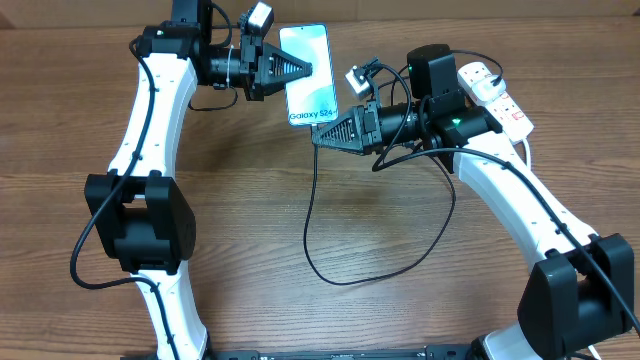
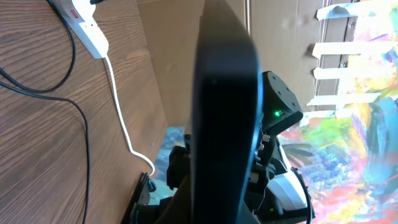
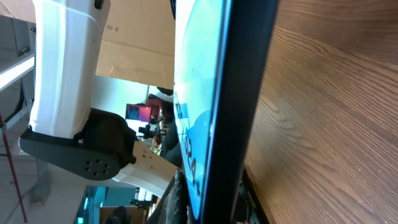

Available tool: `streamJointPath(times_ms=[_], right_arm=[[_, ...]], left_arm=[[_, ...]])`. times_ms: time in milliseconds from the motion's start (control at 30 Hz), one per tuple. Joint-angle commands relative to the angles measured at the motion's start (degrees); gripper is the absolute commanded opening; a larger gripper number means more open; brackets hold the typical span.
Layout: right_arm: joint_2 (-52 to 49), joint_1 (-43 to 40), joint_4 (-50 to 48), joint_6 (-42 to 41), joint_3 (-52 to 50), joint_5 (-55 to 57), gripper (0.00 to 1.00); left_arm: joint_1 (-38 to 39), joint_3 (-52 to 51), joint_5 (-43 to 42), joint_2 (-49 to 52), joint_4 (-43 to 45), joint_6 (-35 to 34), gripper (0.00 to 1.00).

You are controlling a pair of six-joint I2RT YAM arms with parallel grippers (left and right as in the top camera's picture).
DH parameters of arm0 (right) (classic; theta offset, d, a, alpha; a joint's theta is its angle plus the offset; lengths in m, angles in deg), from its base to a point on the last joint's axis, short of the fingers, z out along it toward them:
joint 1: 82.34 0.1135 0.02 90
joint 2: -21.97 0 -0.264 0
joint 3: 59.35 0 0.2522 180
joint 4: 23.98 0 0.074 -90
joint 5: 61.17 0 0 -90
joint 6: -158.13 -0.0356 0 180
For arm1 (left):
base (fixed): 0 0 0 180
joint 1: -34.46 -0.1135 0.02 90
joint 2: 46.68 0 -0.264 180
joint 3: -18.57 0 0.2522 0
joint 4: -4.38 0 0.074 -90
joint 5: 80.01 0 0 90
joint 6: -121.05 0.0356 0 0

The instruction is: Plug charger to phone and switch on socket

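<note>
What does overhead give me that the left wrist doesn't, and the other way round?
Only overhead: the phone screen with its Galaxy S24 text, the left gripper at its side edge, the right gripper at its bottom edge, and the charger looping across the table. Only left wrist: the phone's dark back close up and a colourful backdrop. Both: phone, socket, white cord, charger.

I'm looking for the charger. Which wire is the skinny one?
The black cable, looping across the table toward the phone. The white cord from the socket is thicker.
</note>
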Motion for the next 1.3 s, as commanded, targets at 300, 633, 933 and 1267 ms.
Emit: streamJointPath(times_ms=[300, 633, 933, 1267], right_arm=[[-0.2, -2.3, -2.1, 0.8, 0.3, 5.6, 0.04], [-0.2, -2.6, -3.6, 0.4, 0.3, 5.6, 0.04], [-0.2, -2.6, -5.5, -0.6, 0.3, 6.2, 0.04], [-0.2, -2.6, -4.4, -1.1, 0.3, 6.6, 0.05]], left_arm=[[1.6, 0.9, -4.6, -1.2, -4.9, 1.9, 0.04], [1.7, 0.9, -4.6, -1.2, -5.6, 2.3, 0.04], [2.9, 0.9, -4.6, -1.2, -5.6, 2.7, 0.04], [2.0, 0.9, -3.3, -1.2, -5.5, 2.7, 0.04]])
